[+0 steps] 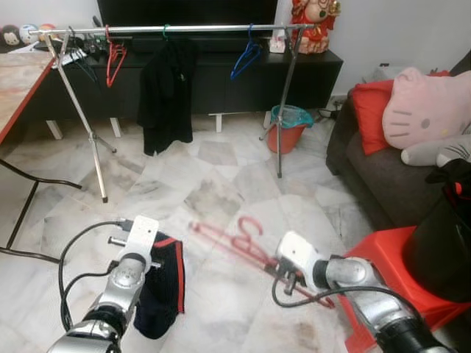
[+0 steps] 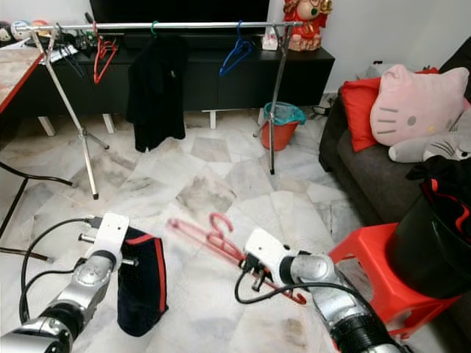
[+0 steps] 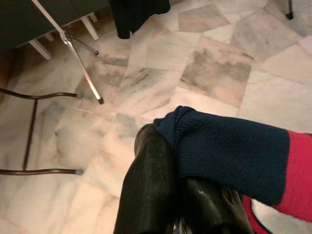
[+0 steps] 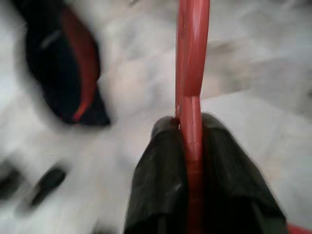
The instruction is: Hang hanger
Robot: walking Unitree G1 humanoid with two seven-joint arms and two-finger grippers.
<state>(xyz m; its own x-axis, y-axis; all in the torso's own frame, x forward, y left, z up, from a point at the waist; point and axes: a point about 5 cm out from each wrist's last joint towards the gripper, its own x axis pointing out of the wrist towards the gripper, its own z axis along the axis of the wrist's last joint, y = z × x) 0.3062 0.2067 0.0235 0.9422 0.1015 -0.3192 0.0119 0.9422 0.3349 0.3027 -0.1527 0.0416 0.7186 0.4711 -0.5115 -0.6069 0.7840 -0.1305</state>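
The right gripper (image 4: 191, 146) is clenched on a red plastic hanger (image 2: 213, 237), carried low over the marble floor near the robot, presumably for the far silver clothes rail (image 1: 176, 29). The left gripper (image 3: 170, 180) pinches a navy knitted garment with red trim (image 1: 163, 283), perhaps to go on the hanger. The hanger is blurred, its hook still plain to see; the right wrist view is smeared.

A clothes rack (image 1: 184, 29) stands far across the floor, a bucket (image 1: 288, 126) beside its right leg, a sofa (image 1: 383, 169) further right, a stool (image 1: 390, 257) near right.
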